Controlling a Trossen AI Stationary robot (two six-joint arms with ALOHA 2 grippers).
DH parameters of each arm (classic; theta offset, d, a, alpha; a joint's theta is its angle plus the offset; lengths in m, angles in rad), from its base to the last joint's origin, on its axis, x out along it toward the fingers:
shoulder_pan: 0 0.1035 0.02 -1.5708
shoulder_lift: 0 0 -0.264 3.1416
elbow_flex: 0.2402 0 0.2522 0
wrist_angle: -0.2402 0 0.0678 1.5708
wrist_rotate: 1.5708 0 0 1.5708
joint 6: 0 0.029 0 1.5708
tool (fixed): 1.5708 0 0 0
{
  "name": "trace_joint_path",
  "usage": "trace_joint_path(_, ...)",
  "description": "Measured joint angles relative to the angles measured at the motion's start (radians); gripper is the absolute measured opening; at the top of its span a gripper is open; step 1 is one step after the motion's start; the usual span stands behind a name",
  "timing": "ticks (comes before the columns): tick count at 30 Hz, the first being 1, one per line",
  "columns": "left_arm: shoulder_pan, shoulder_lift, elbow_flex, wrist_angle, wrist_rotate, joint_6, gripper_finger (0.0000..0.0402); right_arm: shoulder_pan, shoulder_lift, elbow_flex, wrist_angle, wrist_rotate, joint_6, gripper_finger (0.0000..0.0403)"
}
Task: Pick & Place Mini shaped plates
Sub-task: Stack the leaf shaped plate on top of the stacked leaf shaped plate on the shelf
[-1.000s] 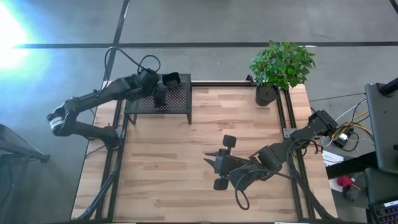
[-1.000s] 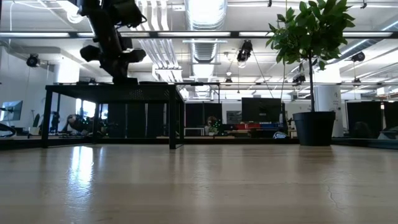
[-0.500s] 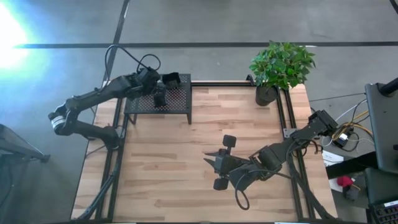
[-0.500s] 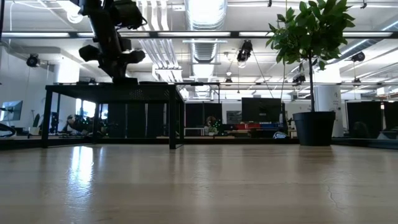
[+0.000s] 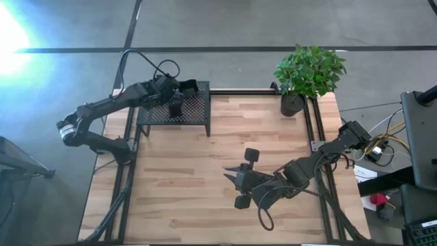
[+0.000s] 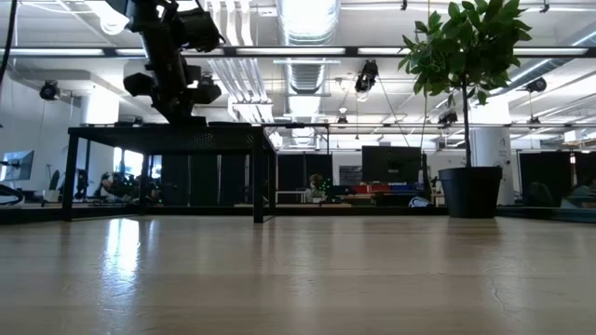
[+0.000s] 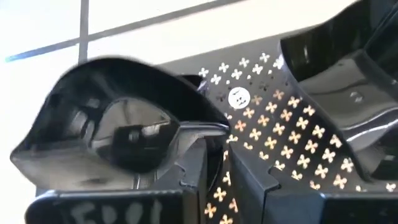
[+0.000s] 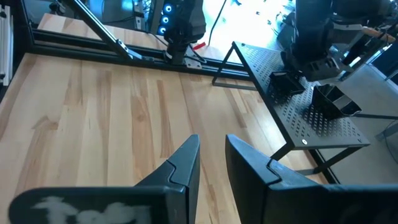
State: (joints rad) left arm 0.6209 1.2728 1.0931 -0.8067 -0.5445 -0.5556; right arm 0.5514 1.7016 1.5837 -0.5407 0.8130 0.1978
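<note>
My left gripper (image 5: 175,108) points down over the black perforated stand (image 5: 194,113) at the table's far left corner and is part open around the rim of a mini plate (image 7: 112,124), a rounded glossy black dish. A second, squarish mini plate (image 5: 188,87) sits on the stand's far edge, also visible in the left wrist view (image 7: 348,74) and the right wrist view (image 8: 336,101). My right gripper (image 5: 229,176) waits high over the table's middle, pointing toward the left edge, open by a narrow gap (image 8: 212,155) and touching nothing. My left gripper has the rounded mini plate's thin rim (image 7: 202,127) loose between the two parted fingers, coming from above and pointing down. The dish's bowl lies to one side of the fingers, level with the stand's top. Whether it rests on the stand I cannot tell.
A potted plant (image 5: 292,104) stands at the table's far right corner. The stand (image 6: 168,138) rises on thin legs above the wooden table (image 5: 177,178). A metal frame edges the table's left, far and right sides.
My left arm's rear part has shifted slightly toward the table, and the wrist has turned a little. Its gripper has stayed at the same spot on the stand.
</note>
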Motion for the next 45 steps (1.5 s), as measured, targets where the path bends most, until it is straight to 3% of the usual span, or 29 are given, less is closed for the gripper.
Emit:
trace_joint_path(14,0.003,-0.001,0.02,0.039,-0.074,0.041,0.006,-0.001,0.0,0.0,0.0,0.0,0.0,0.0072)
trace_joint_path(25,0.002,-0.007,0.121,-0.087,0.053,0.233,0.006,-0.001,0.0,0.0,0.0,0.0,0.001,0.0072)
trace_joint_path(31,0.002,-0.005,0.082,-0.102,0.055,0.306,0.006,-0.001,0.0,0.0,0.0,-0.001,0.004,0.0072)
trace_joint_path(45,0.003,-0.003,0.053,-0.101,-0.006,0.322,0.006,-0.008,0.0,0.0,0.0,-0.001,0.004,0.0072)
